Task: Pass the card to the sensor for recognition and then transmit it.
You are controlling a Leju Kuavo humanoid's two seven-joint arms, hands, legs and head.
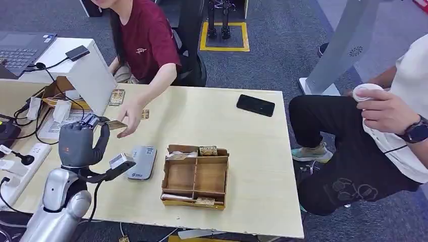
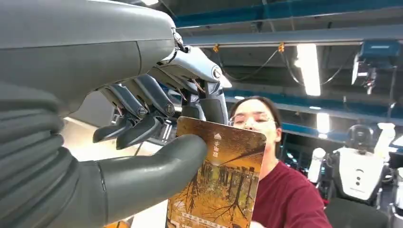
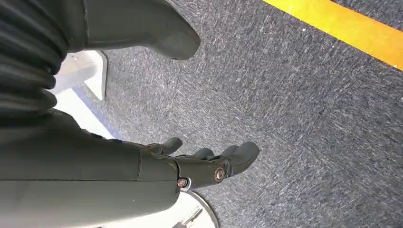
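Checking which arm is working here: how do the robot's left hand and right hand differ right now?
The left hand is raised over the table, while the right hand hangs over grey carpet. The left hand pinches a card between thumb and fingers; the right hand holds nothing, fingers apart. A person's hand reaches to the left hand's card; nobody is near the right hand. Both are grey.

The table (image 1: 252, 151) carries 1 black phone (image 1: 256, 105), 1 grey sensor (image 1: 142, 162) and 1 wooden compartment box (image 1: 195, 177), with 1 laptop (image 1: 22, 49) on the white stand at its far left corner. 1 card (image 2: 218, 180) is pinched in the left hand (image 1: 81, 143), and a 2nd hand, the right hand (image 3: 209, 164), hangs with nothing in it. 2 people are near: 1 person in a dark red shirt (image 1: 146, 38) and 1 person in black trousers (image 1: 353, 156).
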